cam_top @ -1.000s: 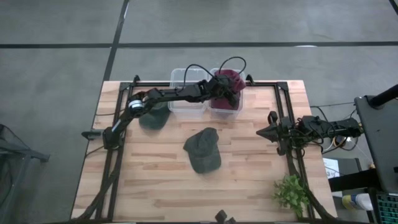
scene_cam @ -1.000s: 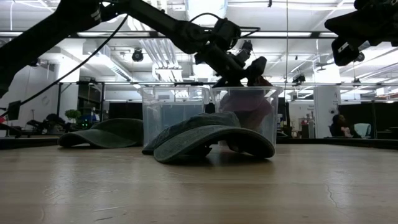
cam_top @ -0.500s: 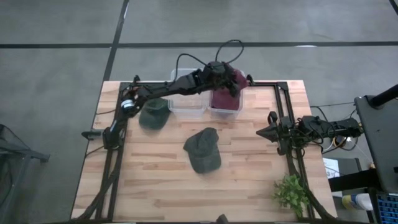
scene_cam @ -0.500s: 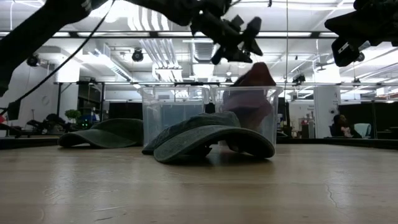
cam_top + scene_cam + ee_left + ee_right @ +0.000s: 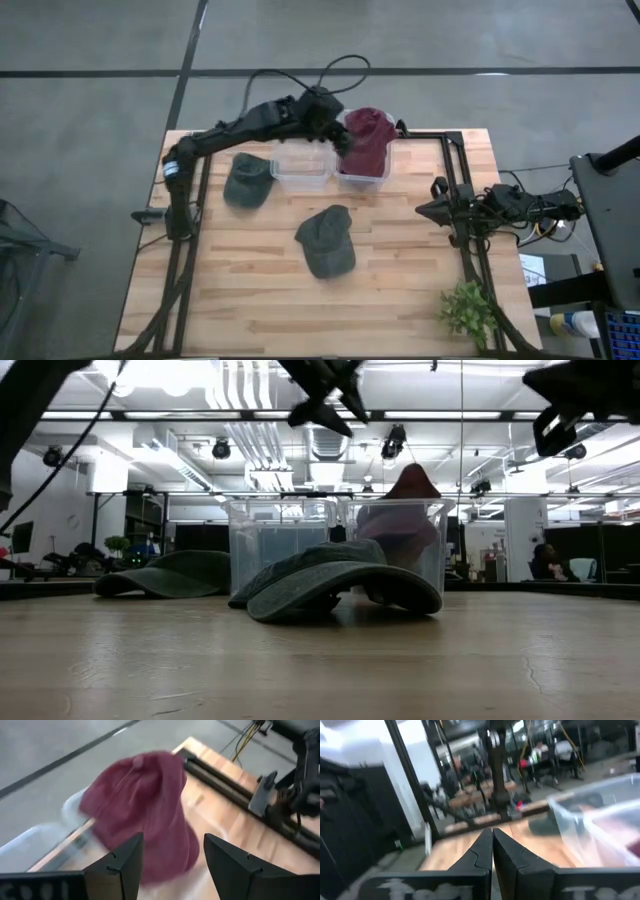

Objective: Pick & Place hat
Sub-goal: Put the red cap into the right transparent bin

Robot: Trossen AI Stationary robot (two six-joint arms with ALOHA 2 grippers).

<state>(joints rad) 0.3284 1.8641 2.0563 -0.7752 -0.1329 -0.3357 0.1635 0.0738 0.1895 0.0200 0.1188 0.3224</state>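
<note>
A maroon hat (image 5: 370,138) sits in the right clear bin (image 5: 350,180) at the table's far edge, its crown standing above the rim (image 5: 408,485); the left wrist view shows the hat (image 5: 145,805) just ahead of the fingers. My left gripper (image 5: 335,128) hovers open above and to the left of that bin, high in the low view (image 5: 325,385), touching nothing (image 5: 172,855). A dark green hat (image 5: 326,241) lies mid-table, brim on the wood (image 5: 340,588). A second dark green hat (image 5: 247,180) lies left of the bins (image 5: 165,575). My right gripper (image 5: 422,212) waits shut at the right side (image 5: 492,847).
An empty clear bin (image 5: 300,168) stands beside the right one (image 5: 285,545). A black frame rail (image 5: 455,170) runs along the table's right side. A small green plant (image 5: 468,310) stands at the near right corner. Bare wood lies across the near half (image 5: 230,300).
My left gripper has let go of the maroon hat, risen out of the right bin and drawn back toward the far left. The hat stays in the bin, and its crown now stands above the rim.
</note>
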